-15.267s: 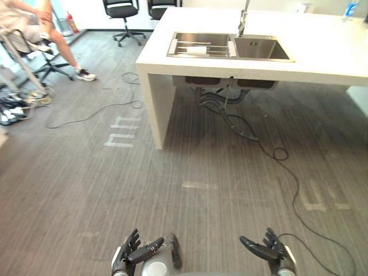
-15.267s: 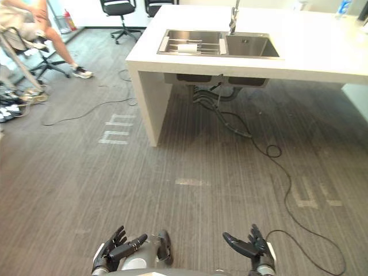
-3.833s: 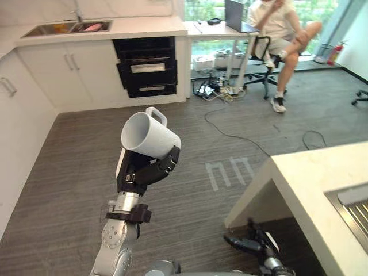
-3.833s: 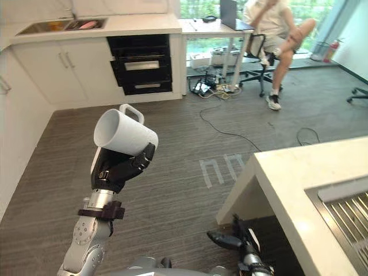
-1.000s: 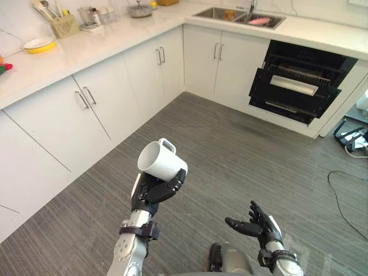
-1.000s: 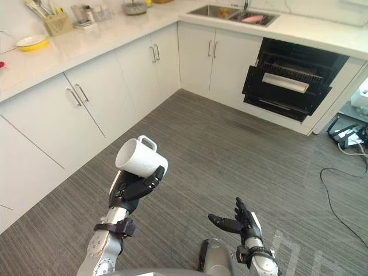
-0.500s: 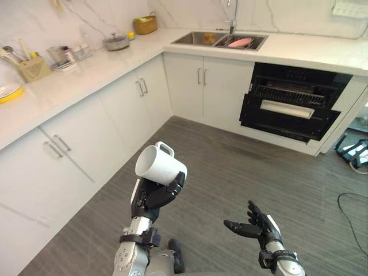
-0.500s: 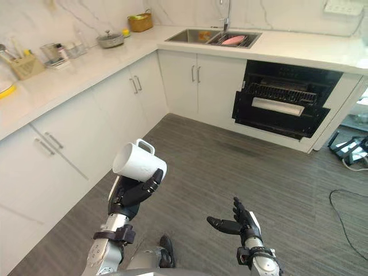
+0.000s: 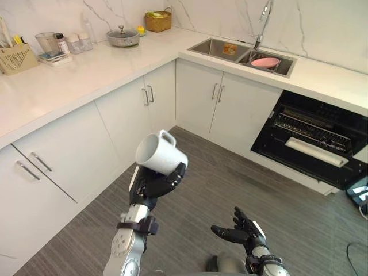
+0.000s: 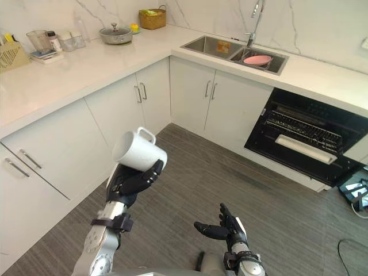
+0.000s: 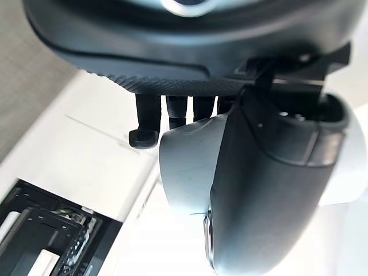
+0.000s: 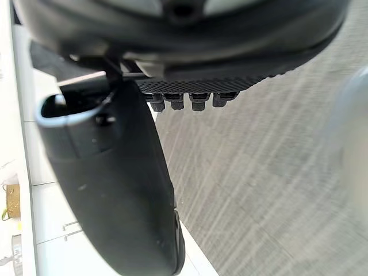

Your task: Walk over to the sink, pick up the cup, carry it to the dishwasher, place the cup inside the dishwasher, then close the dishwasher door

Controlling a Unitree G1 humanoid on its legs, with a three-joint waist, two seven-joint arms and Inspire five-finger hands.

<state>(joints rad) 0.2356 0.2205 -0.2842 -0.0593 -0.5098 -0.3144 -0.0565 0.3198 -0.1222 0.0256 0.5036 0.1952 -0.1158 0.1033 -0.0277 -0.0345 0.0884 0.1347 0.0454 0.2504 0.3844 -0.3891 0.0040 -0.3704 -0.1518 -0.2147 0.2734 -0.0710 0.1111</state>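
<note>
One white cup [image 9: 160,154] is clasped in the left hand [image 9: 150,187], with fingers and thumb curled round its lower wall. It is held tilted, mouth turned up and to the left, its single handle on top. The same wrap round the white wall is seen in the left wrist view. The cup is held in the air above the grey plank floor [image 9: 230,172], well in front of the sink [image 9: 241,52] and to the sink's left.

The right hand [image 9: 248,234] is held high, further out from the sink than the cup. It is released, fingers spread and straight, and nothing is grasped.

The sink is set in the white counter [image 9: 103,69] and has two basins. One pink dish [image 9: 265,62] lies in the right basin, and one faucet [image 9: 261,23] stands behind the sink. Two cabinet doors [image 9: 236,109] are counted directly below the sink, their handles side by side.

One dishwasher [image 9: 316,144] sits under the counter just right of the sink. Its front stands open, and a dark interior with a wire rack is visible.

Left of the sink, in the counter corner, stands one woven basket [image 9: 158,22]. One lidded pot [image 9: 122,37] is further left of the sink, and one yellowish utensil holder [image 9: 14,57] is furthest from it.
</note>
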